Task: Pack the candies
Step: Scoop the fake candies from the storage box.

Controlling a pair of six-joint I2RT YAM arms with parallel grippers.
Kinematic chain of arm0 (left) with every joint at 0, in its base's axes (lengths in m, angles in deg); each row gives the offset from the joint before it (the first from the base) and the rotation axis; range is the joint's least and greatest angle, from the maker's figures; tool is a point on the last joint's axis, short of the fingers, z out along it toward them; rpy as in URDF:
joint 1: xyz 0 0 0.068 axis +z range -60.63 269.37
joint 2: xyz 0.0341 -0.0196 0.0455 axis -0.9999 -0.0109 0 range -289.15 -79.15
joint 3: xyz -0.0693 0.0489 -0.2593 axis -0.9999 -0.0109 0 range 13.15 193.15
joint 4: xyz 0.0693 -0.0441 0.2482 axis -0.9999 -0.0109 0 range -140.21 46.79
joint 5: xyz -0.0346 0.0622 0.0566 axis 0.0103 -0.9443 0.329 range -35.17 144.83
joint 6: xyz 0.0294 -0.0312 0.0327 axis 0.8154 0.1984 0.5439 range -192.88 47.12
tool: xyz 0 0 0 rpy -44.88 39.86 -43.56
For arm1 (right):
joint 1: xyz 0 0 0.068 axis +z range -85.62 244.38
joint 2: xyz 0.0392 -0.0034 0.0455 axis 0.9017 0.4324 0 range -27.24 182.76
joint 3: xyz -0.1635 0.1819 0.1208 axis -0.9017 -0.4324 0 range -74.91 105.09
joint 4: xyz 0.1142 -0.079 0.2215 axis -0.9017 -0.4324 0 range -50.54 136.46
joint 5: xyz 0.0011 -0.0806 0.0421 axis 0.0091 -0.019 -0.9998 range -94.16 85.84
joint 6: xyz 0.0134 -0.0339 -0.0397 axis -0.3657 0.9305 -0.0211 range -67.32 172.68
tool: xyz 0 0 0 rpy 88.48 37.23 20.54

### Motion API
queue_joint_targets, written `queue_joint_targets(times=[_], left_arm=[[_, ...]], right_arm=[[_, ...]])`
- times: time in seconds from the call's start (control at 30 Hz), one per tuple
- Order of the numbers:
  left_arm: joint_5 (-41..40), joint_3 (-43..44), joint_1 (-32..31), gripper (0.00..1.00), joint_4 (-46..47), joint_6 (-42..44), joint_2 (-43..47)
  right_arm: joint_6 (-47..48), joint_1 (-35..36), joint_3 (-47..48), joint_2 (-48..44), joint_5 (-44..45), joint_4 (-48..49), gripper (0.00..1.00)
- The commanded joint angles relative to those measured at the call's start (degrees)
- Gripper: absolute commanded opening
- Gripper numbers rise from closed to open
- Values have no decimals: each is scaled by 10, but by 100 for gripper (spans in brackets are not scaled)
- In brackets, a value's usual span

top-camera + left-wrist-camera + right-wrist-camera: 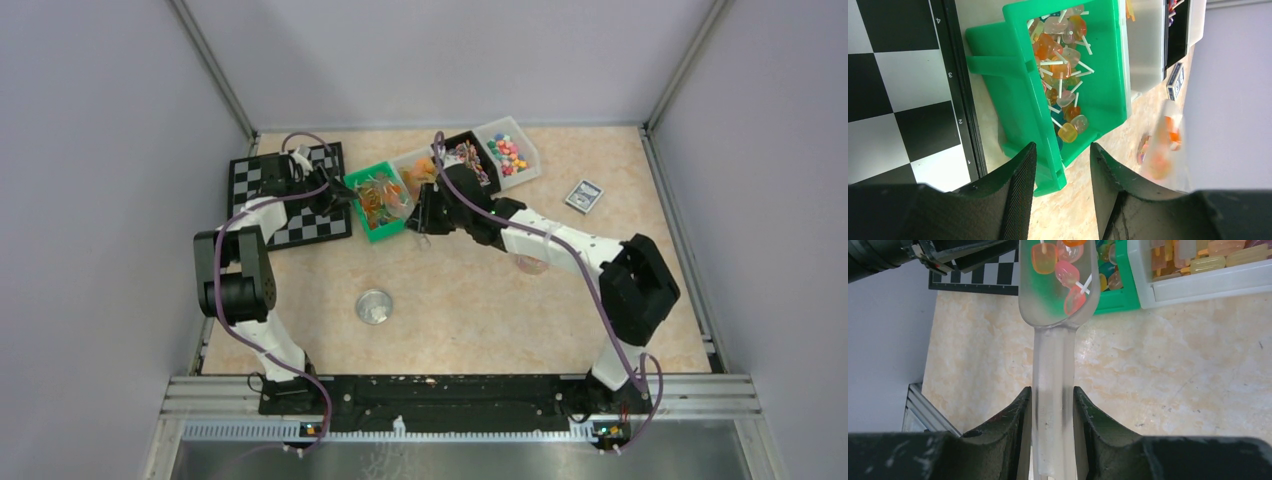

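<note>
Candies [1060, 75] on little white sticks, heaped in the green bin [1018, 90] beside the chessboard [898, 100], and a few more lying in the clear scoop [1055, 295]! They look light, hard and slick, likely to rattle out on any tilt, so the scoop is the way to carry them: level, by its handle. Right gripper [1052, 392] is clamped snug on that handle. Left gripper [1062, 150] stands part open, held beside the bin, with nothing between its fingers.
</note>
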Motion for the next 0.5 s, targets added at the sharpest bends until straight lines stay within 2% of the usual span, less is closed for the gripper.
queue_joint_targets(times=[0.0,0.27,0.47], left_arm=[[3,-4,4,49,19,6,25],[3,-5,5,49,19,8,23],[8,-8,5,50,24,9,27]], right_arm=[[9,3,-7,-74,25,41,0],[19,3,-41,-157,85,5,0],[29,3,-72,-240,144,-69,0]])
